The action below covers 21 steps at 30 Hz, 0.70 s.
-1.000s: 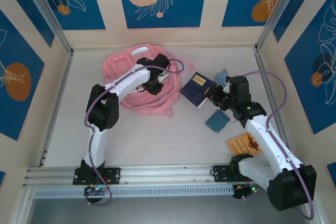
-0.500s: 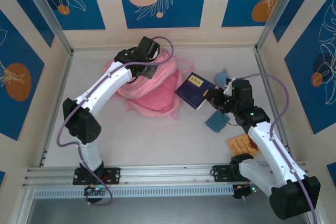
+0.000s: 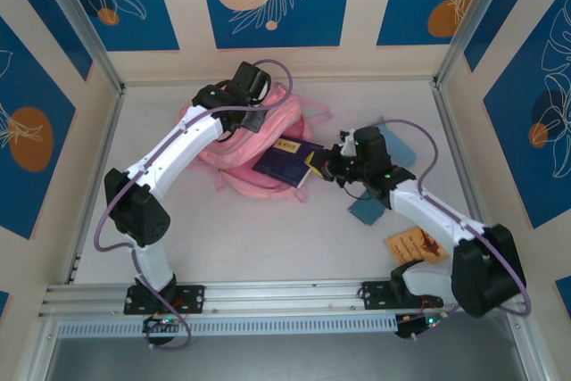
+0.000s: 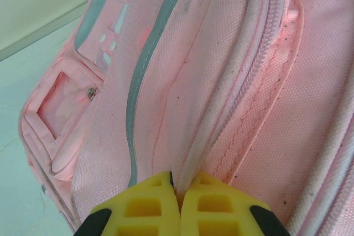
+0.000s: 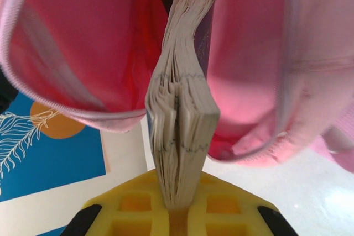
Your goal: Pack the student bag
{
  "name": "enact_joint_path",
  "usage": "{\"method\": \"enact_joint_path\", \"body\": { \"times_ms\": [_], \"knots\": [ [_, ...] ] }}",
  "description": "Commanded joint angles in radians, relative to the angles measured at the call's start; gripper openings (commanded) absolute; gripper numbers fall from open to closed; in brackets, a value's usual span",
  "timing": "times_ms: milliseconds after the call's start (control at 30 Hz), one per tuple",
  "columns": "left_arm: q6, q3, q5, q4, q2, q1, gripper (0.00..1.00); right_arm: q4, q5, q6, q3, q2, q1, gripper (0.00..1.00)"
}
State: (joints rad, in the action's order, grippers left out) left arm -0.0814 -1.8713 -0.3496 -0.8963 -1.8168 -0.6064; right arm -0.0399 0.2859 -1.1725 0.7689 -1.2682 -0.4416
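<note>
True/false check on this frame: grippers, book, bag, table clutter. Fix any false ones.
1. The right gripper is clamped on the book by its page edge. True.
2. The book lies flat on the table, apart from the bag. False: its far end is inside the open mouth of the student bag, and it is held cover-up.
3. The left gripper hangs open above the bag. False: its jaws are shut, pinching the bag's fabric beside a zip seam.
4. An orange card lies on the table near the right arm's base. True.
</note>
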Motion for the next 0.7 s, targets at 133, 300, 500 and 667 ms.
{"method": "enact_joint_path", "body": {
  "times_ms": [133,300,500,667],
  "knots": [
    [-0.038,-0.009,-0.053,0.088,0.079,0.0,0.0,-0.369,-0.092,-0.104,0.124,-0.224,-0.067,0.03],
    [-0.047,0.001,-0.045,0.08,0.079,0.001,0.0,-0.367,-0.183,-0.147,0.207,-0.368,-0.085,0.03],
    [-0.093,0.01,-0.009,0.085,0.097,0.018,0.0,-0.34,-0.342,-0.161,0.317,-0.56,-0.124,0.04],
    [-0.108,0.009,0.021,0.09,0.108,0.03,0.0,-0.336,-0.335,-0.199,0.446,-0.701,-0.146,0.05]
  ]
}}
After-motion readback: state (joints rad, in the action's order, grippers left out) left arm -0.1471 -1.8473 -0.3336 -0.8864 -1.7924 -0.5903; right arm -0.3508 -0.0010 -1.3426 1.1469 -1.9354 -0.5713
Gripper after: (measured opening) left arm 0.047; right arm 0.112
